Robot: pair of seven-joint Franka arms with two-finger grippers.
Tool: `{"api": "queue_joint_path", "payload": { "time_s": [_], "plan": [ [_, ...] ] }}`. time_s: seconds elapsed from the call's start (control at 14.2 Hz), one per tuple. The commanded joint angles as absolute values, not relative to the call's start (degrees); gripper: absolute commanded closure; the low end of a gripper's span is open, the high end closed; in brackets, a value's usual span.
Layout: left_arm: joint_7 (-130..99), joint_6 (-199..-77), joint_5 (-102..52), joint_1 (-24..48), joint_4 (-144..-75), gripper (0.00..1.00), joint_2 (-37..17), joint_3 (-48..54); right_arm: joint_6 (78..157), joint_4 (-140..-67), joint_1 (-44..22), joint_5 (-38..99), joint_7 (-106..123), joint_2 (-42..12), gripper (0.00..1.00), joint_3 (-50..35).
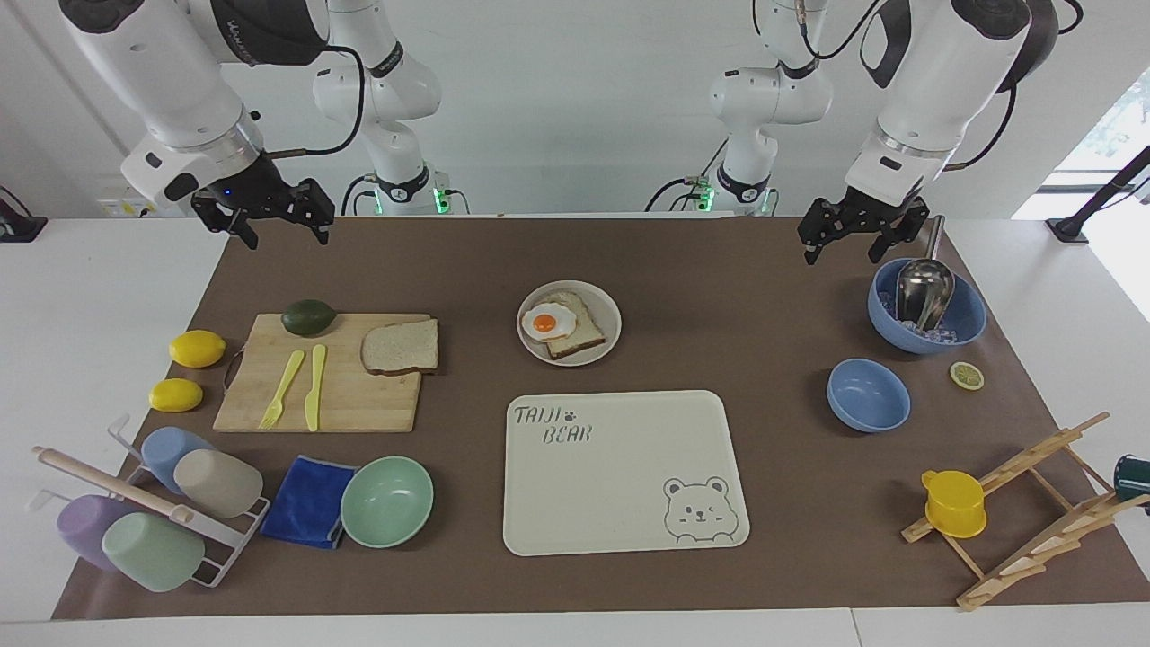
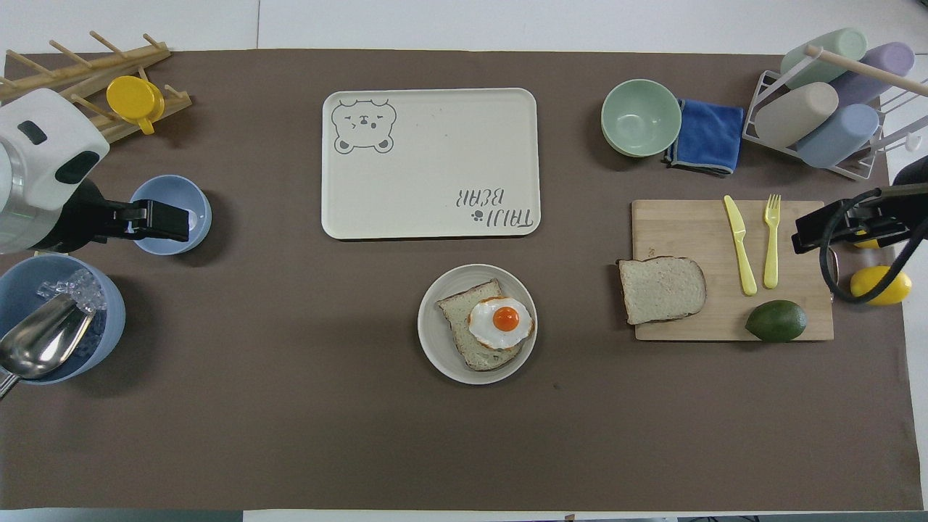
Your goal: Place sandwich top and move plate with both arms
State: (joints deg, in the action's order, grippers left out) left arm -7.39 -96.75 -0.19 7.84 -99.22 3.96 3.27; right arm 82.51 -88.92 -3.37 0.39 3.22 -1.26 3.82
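Bread, the sandwich top (image 1: 401,347), lies on the cutting board (image 1: 359,404), untouched; both the right gripper (image 1: 278,216) and left gripper (image 1: 861,229) hang spread (empty) above the table, the plate (image 1: 605,316) between them.

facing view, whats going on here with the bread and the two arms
Nothing is being handled yet. The spare squarish slice of speckled wholemeal bread lies on the wooden cutting board. The small round beige-grey plate holds another slice with a fried egg on it, nearer the robots than the cream bear-printed tray. The right end effector hangs open above the mat near the board; the left end effector hangs open near the large blue bowl.
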Motion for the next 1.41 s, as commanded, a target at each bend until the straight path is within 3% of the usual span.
{"api": "queue_joint_path", "payload": {
  "time_s": [0.0, 0.49, 0.77, 0.85, 1.2, 1.34],
  "plan": [
    [-6.94, -96.24, 0.79, 7.30, -99.05, 0.00, 4.48, 3.52, 82.09, -88.24, -2.72, -0.61, 1.85, -1.49, 0.00, 3.43],
    [-6.94, -96.24, 0.79, 7.38, -99.05, 0.00, 4.48, 3.52, 83.92, -91.22, -2.72, -0.62, 1.22, -0.27, 0.00, 4.30],
    [-6.94, -96.24, 0.79, 7.38, -99.05, 0.00, 4.48, 3.52, 91.03, -96.39, -9.65, -2.88, 1.43, 0.44, 0.00, 3.52],
    [-6.94, -96.24, 0.79, 7.38, -99.05, 0.00, 4.48, 3.52, 93.14, -98.24, -12.63, -6.90, -3.99, -0.26, 0.00, 2.30],
    [-6.94, -96.24, 0.79, 7.38, -99.05, 0.00, 4.48, 3.52, 102.21, -100.89, -14.06, -14.04, -20.70, -10.27, 0.00, -5.17],
    [-6.94, -96.24, 0.79, 7.38, -99.05, 0.00, 4.48, 3.52, 107.28, -107.19, -13.89, -16.34, -25.56, -10.29, 0.00, -7.46]
  ]
}}
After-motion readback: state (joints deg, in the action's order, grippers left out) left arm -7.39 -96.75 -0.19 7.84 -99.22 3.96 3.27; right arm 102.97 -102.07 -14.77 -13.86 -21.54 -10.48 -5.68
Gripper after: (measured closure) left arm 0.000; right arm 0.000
